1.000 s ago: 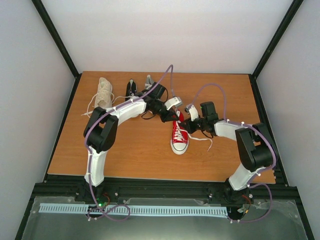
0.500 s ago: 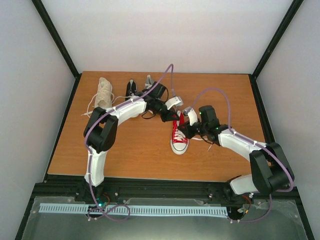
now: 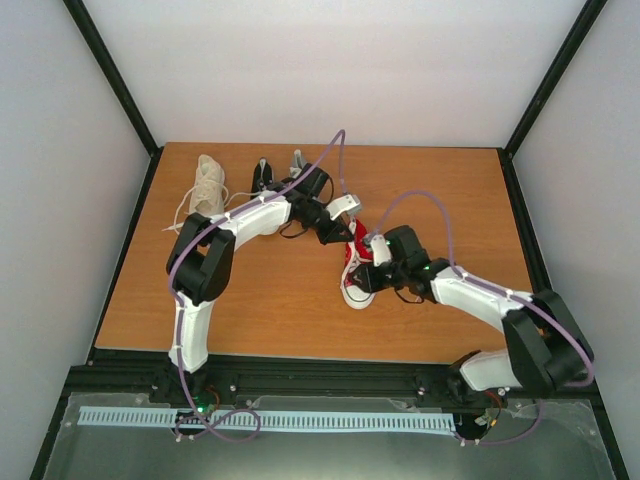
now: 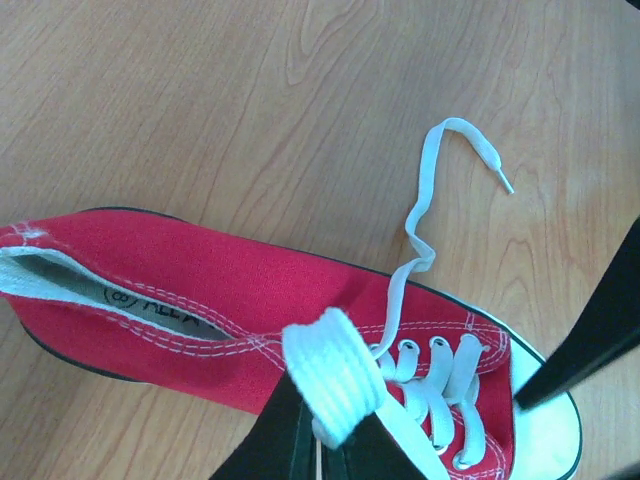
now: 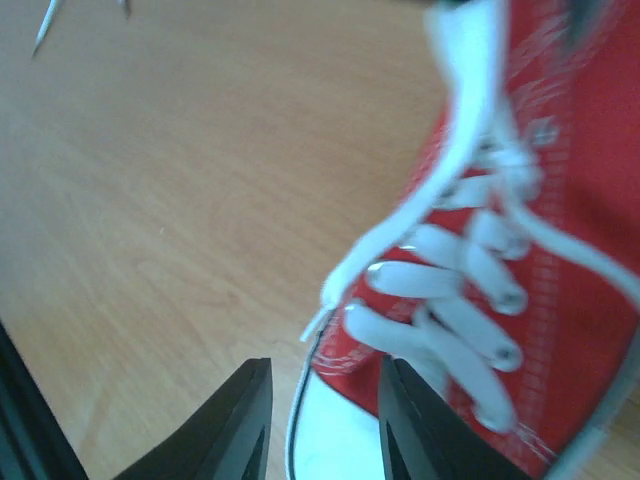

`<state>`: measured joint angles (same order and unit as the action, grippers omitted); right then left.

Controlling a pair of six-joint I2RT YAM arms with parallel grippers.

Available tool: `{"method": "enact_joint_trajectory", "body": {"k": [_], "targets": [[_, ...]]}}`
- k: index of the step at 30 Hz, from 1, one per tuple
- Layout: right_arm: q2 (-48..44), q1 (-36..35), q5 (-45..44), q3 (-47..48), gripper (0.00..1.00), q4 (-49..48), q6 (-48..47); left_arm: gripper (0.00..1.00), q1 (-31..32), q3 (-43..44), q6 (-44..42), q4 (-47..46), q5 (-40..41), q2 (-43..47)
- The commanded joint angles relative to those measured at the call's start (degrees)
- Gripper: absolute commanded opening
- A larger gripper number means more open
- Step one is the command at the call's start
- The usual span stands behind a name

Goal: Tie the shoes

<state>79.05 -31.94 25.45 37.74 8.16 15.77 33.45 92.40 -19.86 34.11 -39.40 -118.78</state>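
Note:
The red shoe (image 3: 349,290) lies mid-table, toe toward me, partly under both grippers. My left gripper (image 3: 336,234) is at its heel end. In the left wrist view the left gripper (image 4: 325,425) is shut on a white lace (image 4: 335,372) that folds over its tips above the shoe's tongue. A loose lace end (image 4: 430,180) curls onto the wood. My right gripper (image 3: 359,277) hovers open over the toe. In the right wrist view (image 5: 322,368) a lace tip (image 5: 325,305) hangs between its fingers. The cream high-top (image 3: 207,185), black shoe (image 3: 262,175) and grey shoe (image 3: 298,162) stand at the back left.
The wooden table (image 3: 250,300) is framed by black rails, with white walls behind and at the sides. The three back shoes sit close behind my left arm's forearm. Cream laces trail onto the wood at the far left (image 3: 180,215).
My right arm has swung left and toward me, from beside the red shoe to over its toe. My left gripper has stayed at the heel end, holding the lace.

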Motion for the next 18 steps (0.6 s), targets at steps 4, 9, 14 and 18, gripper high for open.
{"method": "enact_joint_trajectory", "body": {"k": [4,9,14,18], "targets": [[-12.49,6.46,-13.30,-0.64,0.37,12.23,8.57,0.01,-0.23,-0.94,-2.46,-2.03,-0.19,0.93],[-13.99,15.80,-27.01,-2.47,0.66,23.53,15.06,0.01,-0.01,-1.82,-3.28,-1.98,-0.71,1.99],[-12.00,19.35,-25.94,-7.56,0.82,20.66,17.67,0.01,0.29,-2.69,-3.82,-2.29,-0.21,2.59],[-7.38,19.46,-24.14,-9.06,0.74,16.58,17.59,0.01,0.47,-2.88,-3.87,-2.21,-0.21,2.49]]}}
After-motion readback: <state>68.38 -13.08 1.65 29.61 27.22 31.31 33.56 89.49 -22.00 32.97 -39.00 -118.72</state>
